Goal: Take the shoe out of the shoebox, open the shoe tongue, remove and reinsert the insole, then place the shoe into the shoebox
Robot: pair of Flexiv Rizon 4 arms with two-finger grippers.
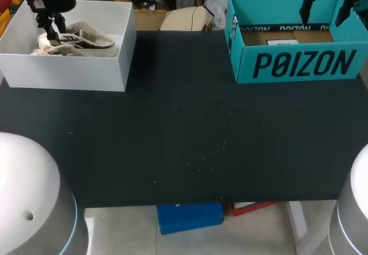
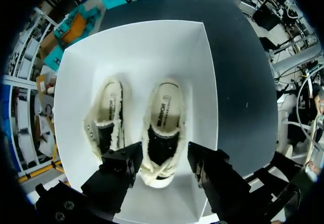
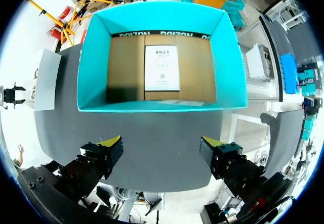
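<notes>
A white shoebox (image 1: 69,71) stands at the table's far left and holds two cream fleece-lined shoes with dark brown trim. My left gripper (image 1: 50,25) hangs inside it, over the shoes. In the left wrist view its fingers (image 2: 124,163) straddle the laced front of one shoe (image 2: 163,128); a thin gap shows on one side, so the gripper (image 2: 162,161) is open. The second shoe (image 2: 107,118) lies beside it. My right gripper (image 1: 325,7) hovers wide open over the teal box (image 1: 299,65). In its own view the right gripper (image 3: 163,150) holds nothing, and the teal box (image 3: 91,57) ahead shows a cardboard floor with a white label on it.
The black table (image 1: 184,128) stretches between the two boxes, with a few small white specks (image 1: 201,160) near its middle. A white label (image 3: 162,67) lies flat on the teal box's floor.
</notes>
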